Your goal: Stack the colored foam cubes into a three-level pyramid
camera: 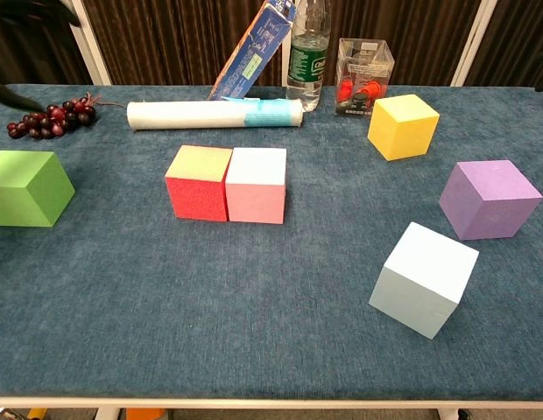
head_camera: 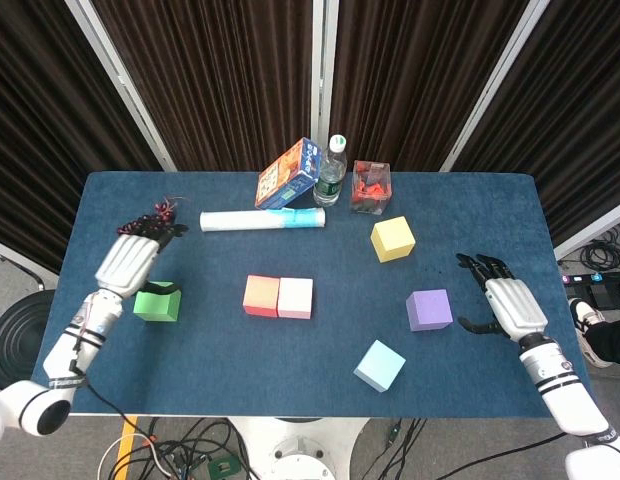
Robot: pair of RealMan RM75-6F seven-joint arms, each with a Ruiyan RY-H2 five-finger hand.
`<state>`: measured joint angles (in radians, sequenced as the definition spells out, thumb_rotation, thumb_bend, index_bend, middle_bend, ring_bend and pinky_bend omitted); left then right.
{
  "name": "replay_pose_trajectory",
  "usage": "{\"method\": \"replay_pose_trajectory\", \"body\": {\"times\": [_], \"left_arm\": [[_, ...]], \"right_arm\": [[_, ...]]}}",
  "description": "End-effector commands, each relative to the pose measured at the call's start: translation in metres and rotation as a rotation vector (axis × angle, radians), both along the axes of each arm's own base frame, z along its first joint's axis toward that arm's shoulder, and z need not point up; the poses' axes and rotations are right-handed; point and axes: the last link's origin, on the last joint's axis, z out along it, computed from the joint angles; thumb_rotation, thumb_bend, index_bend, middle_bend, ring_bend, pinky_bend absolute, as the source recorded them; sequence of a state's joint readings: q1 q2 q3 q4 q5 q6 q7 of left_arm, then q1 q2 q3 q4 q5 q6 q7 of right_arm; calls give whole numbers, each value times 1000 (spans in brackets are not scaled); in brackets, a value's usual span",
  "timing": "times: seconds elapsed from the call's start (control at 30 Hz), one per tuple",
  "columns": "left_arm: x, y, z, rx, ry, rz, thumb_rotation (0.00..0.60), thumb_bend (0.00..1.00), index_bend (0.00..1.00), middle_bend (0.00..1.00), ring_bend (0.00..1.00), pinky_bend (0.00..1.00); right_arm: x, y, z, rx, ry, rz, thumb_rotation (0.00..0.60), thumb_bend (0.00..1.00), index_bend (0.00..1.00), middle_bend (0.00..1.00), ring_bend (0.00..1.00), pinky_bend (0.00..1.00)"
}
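**Risk Assessment: Base Row Started, Four Cubes Still Loose**

The red foam cube (head_camera: pixel 261 295) and the pink foam cube (head_camera: pixel 296 297) sit touching, side by side, near the middle of the blue felt-covered table (head_camera: pixel 290 360). No cube is stacked yet. The green foam cube (head_camera: pixel 156 302) lies at the table's left, the yellow foam cube (head_camera: pixel 393 239) toward the back right, the purple foam cube (head_camera: pixel 429 309) at the right, and the pale blue foam cube (head_camera: pixel 379 365) near the front edge.

Left hand (head_camera: pixel 131 262): empty, fingers extended, positioned above and just behind the green cube. Right hand (head_camera: pixel 508 304): empty, fingers apart, just beside the purple cube.

Probable failure modes:
- A descending left hand may push the green cube sideways instead of enclosing it, since the foam looks light and likely to slide easily on the nap.
- Excess grip force may compress the foam, so the cube may shift on release.
- Placing a third base cube carelessly may nudge the red and pink pair apart, leaving gaps under the second level.
- The pale blue cube sits skewed near the front edge; a misjudged reach could knock it off.

Materials: the cubes are matte, square-edged and finely grained; the tabletop is short-pile fabric.
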<state>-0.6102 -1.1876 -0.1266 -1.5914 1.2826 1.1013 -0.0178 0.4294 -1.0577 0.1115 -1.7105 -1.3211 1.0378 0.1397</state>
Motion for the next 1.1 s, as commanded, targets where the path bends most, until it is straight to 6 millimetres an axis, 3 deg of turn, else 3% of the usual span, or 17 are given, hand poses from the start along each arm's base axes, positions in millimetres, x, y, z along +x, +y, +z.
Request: {"method": "replay_pose_trajectory", "body": {"times": [0.03,0.17,0.4,0.67,0.77,0.93,1.1], "left_arm": [[-18,-10,11,26,-12,52,600,18,170,244,330,147],[-28,-22,12,26,-19,78,600,18,172,244,329,146],[-28,-31,7,-1,-33,81,600,18,172,244,329,145],[-25,-32,6,-10,-44,76,600,18,172,244,329,145],[-24,-33,4,-20,-48,78,600,18,172,244,330,146],[-24,-34,4,-27,-63,80,600,18,172,245,329,145],[-24,-32,7,-19,-75,82,600,18,172,244,329,146]], "right_arm": [[-4,-1,-8,18,22,-7,600,72,0,157,0,0],[-4,-8,-25,49,70,9,600,26,0,144,0,0],[-3,-20,-54,91,120,19,600,22,0,139,0,0],[-7,-25,-70,110,113,9,600,55,0,150,0,0],[-8,-25,-77,118,113,22,600,99,0,188,0,0],[-6,-27,-82,94,93,48,600,265,33,416,61,0],[19,-32,-77,78,-31,75,600,285,48,442,76,0]]}}
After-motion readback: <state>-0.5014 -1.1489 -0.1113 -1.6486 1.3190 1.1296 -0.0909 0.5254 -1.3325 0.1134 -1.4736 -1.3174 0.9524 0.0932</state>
